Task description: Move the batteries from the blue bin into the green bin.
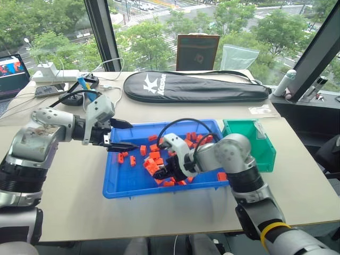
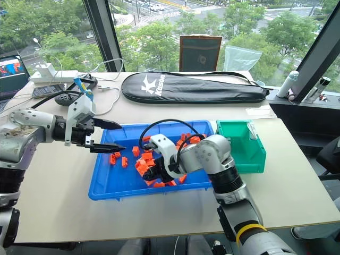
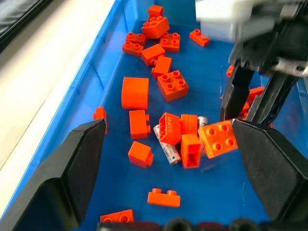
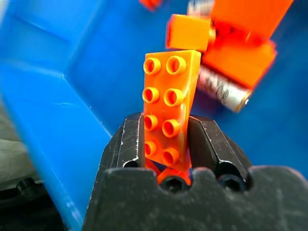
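Your black right claw (image 4: pixel 166 139) pinches an orange studded brick (image 4: pixel 169 103); behind it lie a silver battery (image 4: pixel 222 90) and the blue bin (image 4: pixel 57 96).

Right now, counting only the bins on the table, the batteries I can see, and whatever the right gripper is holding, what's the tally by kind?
Bins: 2, the blue bin and the green bin
Batteries: 2, both in the blue bin among loose bricks
Orange brick clamped in the right gripper: 1
Total: 5
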Robot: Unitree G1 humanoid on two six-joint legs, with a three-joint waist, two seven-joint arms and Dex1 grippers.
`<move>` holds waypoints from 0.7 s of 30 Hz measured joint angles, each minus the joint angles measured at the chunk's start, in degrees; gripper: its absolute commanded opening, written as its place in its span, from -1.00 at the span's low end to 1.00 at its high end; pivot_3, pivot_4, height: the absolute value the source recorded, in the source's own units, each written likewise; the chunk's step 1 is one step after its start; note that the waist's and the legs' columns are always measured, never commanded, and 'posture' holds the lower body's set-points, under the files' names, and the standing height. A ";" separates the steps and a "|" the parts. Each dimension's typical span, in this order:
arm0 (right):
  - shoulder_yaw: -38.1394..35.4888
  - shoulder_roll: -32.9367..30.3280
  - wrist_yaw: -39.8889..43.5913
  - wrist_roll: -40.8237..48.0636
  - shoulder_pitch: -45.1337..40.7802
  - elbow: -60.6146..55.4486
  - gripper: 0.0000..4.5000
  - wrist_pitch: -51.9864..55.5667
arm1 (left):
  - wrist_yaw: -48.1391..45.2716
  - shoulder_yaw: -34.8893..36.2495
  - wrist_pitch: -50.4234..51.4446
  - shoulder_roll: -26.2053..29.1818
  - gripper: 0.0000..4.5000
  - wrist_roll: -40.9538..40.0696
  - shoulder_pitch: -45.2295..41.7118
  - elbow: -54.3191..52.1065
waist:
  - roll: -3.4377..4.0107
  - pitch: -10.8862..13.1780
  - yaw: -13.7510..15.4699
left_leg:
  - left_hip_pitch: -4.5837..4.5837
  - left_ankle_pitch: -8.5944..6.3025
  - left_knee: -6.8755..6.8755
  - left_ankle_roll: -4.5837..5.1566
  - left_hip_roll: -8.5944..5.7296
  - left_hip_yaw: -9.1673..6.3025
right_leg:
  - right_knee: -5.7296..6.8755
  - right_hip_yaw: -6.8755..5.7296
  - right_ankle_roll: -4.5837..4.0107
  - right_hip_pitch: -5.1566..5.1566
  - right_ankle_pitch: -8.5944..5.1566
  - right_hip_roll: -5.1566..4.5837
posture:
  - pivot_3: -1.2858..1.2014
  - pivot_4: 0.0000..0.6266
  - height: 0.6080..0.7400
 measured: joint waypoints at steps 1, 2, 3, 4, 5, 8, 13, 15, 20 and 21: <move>-0.54 -1.13 0.34 1.49 -1.02 -0.41 -0.56 0.00 | 0.00 -0.07 -0.03 -0.14 1.00 0.02 -0.25 0.05 | 0.00 0.00 0.02 | 0.00 0.00 0.00 0.00 -0.01 0.00 | 0.00 0.00 0.00 0.01 0.00 0.00 | 0.03 -0.52 1.00; -1.19 -2.50 0.77 2.64 -1.90 -0.53 -0.56 0.00 | 0.00 -0.15 -0.05 -0.36 1.00 0.05 -0.62 0.19 | 0.00 0.00 0.08 | 0.00 0.00 0.00 0.00 -0.01 0.01 | -0.01 0.00 0.00 0.01 0.00 0.00 | 0.03 -0.52 1.00; -2.74 -4.53 1.26 3.40 -2.92 -0.62 -0.56 0.00 | 0.00 -0.19 -0.09 -0.51 1.00 0.11 -1.01 0.30 | 0.00 0.00 0.19 | -0.01 0.00 0.00 0.00 -0.01 0.01 | -0.03 0.00 0.00 0.02 0.00 0.00 | 0.03 -0.52 1.00; -3.85 -5.81 1.46 3.31 -3.57 -0.72 -0.56 0.00 | -0.01 -0.19 -0.12 -0.54 1.00 0.17 -1.12 0.33 | 0.00 0.00 0.28 | -0.01 0.00 0.00 0.00 -0.03 0.02 | -0.04 0.01 0.00 0.03 0.00 0.00 | 0.03 -0.52 1.00; -5.45 -7.63 2.01 2.87 -4.14 -0.95 -0.56 -0.06 | -0.01 -0.20 -0.16 -0.59 1.00 0.30 -1.17 0.44 | 0.00 0.00 0.35 | -0.01 0.00 0.00 0.00 -0.02 0.03 | -0.06 0.01 0.00 0.03 0.00 -0.01 | 0.03 -0.52 1.00; -6.01 -16.62 5.39 -1.90 -4.05 -1.35 -0.56 -2.87 | 0.01 -0.25 -0.29 -1.00 1.00 0.45 -1.33 1.20 | 0.00 0.00 0.75 | -0.09 0.00 0.00 0.00 -0.08 0.01 | -0.13 0.01 0.01 0.03 -0.01 -0.04 | 0.03 -0.52 1.00; -4.88 -24.79 10.99 -9.49 -1.49 -0.47 -0.56 -8.99 | -0.05 -0.31 -1.32 -2.34 1.00 0.41 -1.57 1.38 | -0.01 0.00 0.23 | -0.06 -0.01 0.00 0.02 -0.02 0.07 | -0.12 0.08 0.00 0.02 0.00 0.00 | 0.03 -0.52 1.00; -3.30 -25.64 13.03 -11.27 0.10 -0.45 -0.56 -10.27 | -0.10 -0.38 -1.54 -2.49 1.00 0.43 -1.70 1.45 | -0.01 0.00 -0.06 | -0.06 -0.01 -0.01 0.02 0.00 0.08 | -0.08 0.13 0.00 -0.02 0.00 0.04 | 0.03 -0.52 1.00; -0.79 -25.83 16.17 -15.74 1.02 0.31 -0.28 -12.99 | -0.13 -0.46 -2.24 -2.81 1.00 0.47 -2.27 2.05 | 0.00 0.00 -0.08 | -0.05 -0.01 0.00 0.02 -0.02 0.10 | -0.07 0.16 0.00 -0.01 0.00 0.04 | 0.03 -0.52 1.00; -0.80 -25.61 16.35 -16.24 1.01 0.32 -0.08 -13.21 | -0.13 -0.50 -2.24 -2.85 1.00 0.48 -2.27 2.24 | 0.00 0.00 0.00 | -0.05 -0.01 0.00 0.02 -0.02 0.10 | -0.08 0.16 0.00 -0.01 0.00 0.04 | 0.03 -0.52 1.00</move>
